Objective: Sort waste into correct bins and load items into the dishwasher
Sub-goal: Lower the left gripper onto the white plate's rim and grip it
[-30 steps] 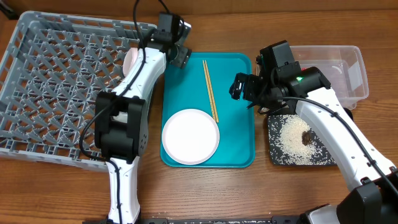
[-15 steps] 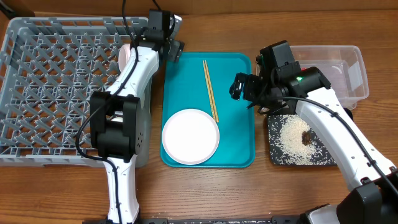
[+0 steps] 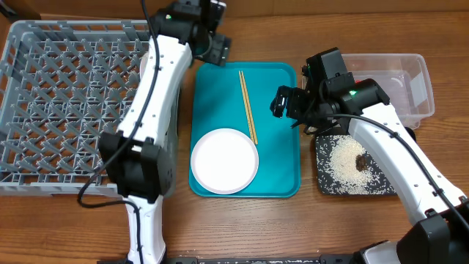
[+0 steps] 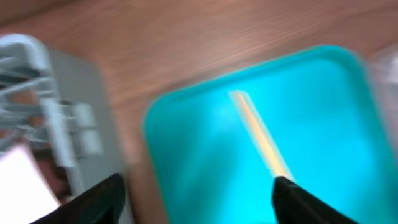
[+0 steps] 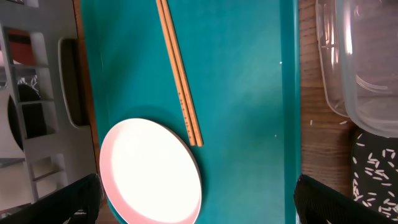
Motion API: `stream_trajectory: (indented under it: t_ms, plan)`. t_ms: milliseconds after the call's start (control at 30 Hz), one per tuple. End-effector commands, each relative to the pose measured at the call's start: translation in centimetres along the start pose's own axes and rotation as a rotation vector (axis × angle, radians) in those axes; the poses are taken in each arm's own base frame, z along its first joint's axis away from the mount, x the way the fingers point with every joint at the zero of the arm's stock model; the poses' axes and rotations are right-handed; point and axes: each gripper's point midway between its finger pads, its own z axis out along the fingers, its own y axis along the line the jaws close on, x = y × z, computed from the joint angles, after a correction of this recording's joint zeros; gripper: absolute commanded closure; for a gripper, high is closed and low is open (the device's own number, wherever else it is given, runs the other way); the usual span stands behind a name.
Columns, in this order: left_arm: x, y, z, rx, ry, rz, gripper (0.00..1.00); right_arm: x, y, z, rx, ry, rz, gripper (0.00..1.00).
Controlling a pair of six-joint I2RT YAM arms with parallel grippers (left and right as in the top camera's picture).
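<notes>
A pair of wooden chopsticks (image 3: 248,106) and a round white plate (image 3: 224,160) with a pink rim lie on the teal tray (image 3: 282,172). My left gripper (image 3: 215,48) hovers open and empty over the tray's far left corner, beside the grey dishwasher rack (image 3: 66,103). The left wrist view is blurred. It shows the chopsticks (image 4: 258,134) ahead of the left gripper (image 4: 199,205). My right gripper (image 3: 284,103) hangs open over the tray's right side. In its view the plate (image 5: 152,171) and the chopsticks (image 5: 179,74) lie below the right gripper (image 5: 196,208).
On the right stands the clear tub (image 3: 399,81). In front of it the black tray (image 3: 326,183) holds rice grains (image 3: 341,165) and a brown scrap (image 3: 361,162). The left arm lies across the rack's right wall.
The left gripper rose near the teal tray's far left corner. The rack shifted from skewed to square. The right arm stayed still.
</notes>
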Motion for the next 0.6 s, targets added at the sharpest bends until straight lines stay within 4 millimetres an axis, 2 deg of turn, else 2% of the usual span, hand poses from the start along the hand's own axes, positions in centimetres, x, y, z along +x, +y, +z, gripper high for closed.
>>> stream_trajectory:
  t_ms: [0, 133, 333, 433, 567]
  plan:
    - [1.4, -4.4, 0.6, 0.127, 0.065, -0.129, 0.26, -0.8, 0.8, -1.1, -0.016, -0.042, -0.014, 0.00]
    - [3.4, -6.4, 2.7, 0.114, 0.124, -0.193, 0.26, -0.8, 0.8, -1.1, -0.016, -0.042, -0.014, 0.00]
    - [6.5, -7.1, 4.9, 0.048, 0.203, -0.241, 0.25, -0.8, 0.8, -1.1, -0.016, -0.042, -0.014, 0.00]
    - [7.9, -7.1, 5.2, 0.038, 0.248, -0.236, 0.26, -0.8, 0.8, -1.1, -0.016, -0.042, -0.014, 0.00]
    - [10.6, -6.6, 4.6, 0.015, 0.359, -0.209, 0.27, -0.8, 0.8, -1.1, -0.016, -0.041, -0.014, 0.00]
